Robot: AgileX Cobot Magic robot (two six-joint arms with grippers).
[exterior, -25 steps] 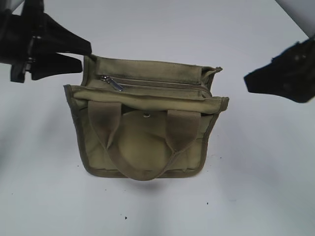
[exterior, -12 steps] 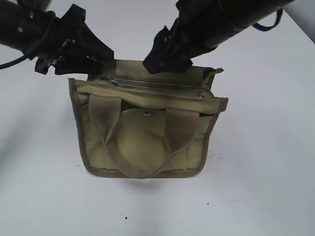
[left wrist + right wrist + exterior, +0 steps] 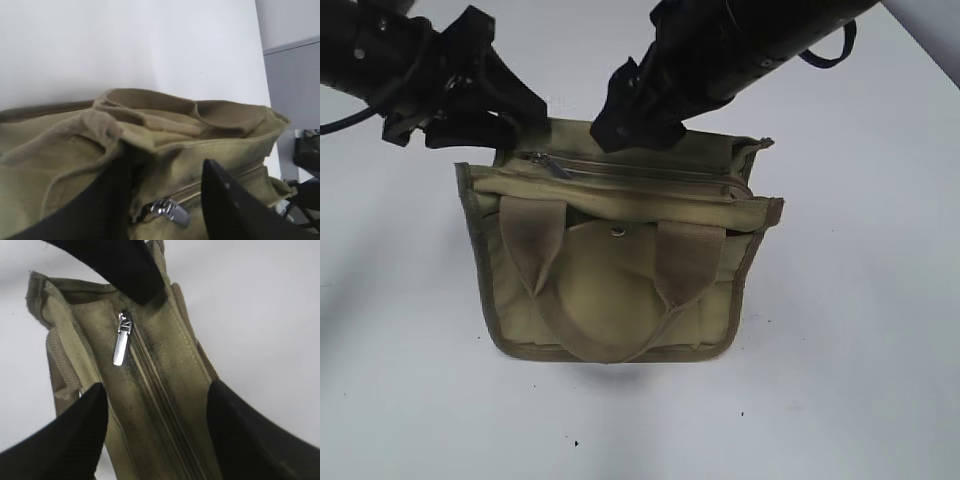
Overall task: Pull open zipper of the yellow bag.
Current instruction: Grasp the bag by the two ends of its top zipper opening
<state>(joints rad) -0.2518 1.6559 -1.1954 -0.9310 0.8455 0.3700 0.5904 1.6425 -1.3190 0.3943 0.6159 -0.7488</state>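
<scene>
The yellow bag (image 3: 620, 270) stands mid-table with its handles toward the camera. Its zipper (image 3: 640, 172) runs along the top and is closed, with the silver pull tab (image 3: 552, 167) at the left end. My left gripper (image 3: 515, 118) is open. Its fingers straddle the bag's upper left corner, and the pull tab (image 3: 170, 212) lies between them. My right gripper (image 3: 620, 125) reaches across from the right and hangs open over the top. In the right wrist view its fingers (image 3: 65, 440) stand either side of the zipper track (image 3: 160, 405), short of the pull tab (image 3: 121, 345).
The white table (image 3: 860, 330) surrounds the bag on all sides. Both black arms cross the far side of the table behind the bag. A grey wall or panel (image 3: 292, 90) shows at the right of the left wrist view.
The right arm swung in from the far right to above the bag's top. The left gripper moved onto the bag's left corner, and the bag shifted slightly. Neither opening changed.
</scene>
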